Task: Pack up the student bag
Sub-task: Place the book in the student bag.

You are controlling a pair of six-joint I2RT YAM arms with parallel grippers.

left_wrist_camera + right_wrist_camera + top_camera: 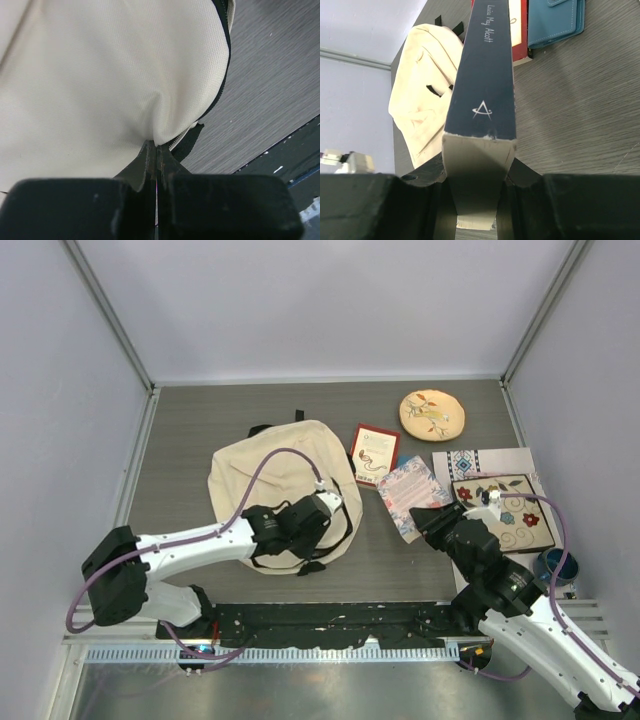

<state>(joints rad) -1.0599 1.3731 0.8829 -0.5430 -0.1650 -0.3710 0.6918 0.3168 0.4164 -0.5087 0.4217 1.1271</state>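
Navy book (482, 75), spine "Louisa May Alcott", in right gripper (476, 175)

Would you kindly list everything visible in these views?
student bag: one, cream, centre-left
held book: one, floral, navy spine, right of bag
red book: one, red and white, beside bag
round disc: one, tan, back, right of centre
white mat: one, white and blue, right side
floral mat: one, tan, atop white mat
teal case: one, teal, by red book
blue round thing: one, dark blue, near right arm
left gripper: one, black, shut on student bag
right gripper: one, black, shut on held book
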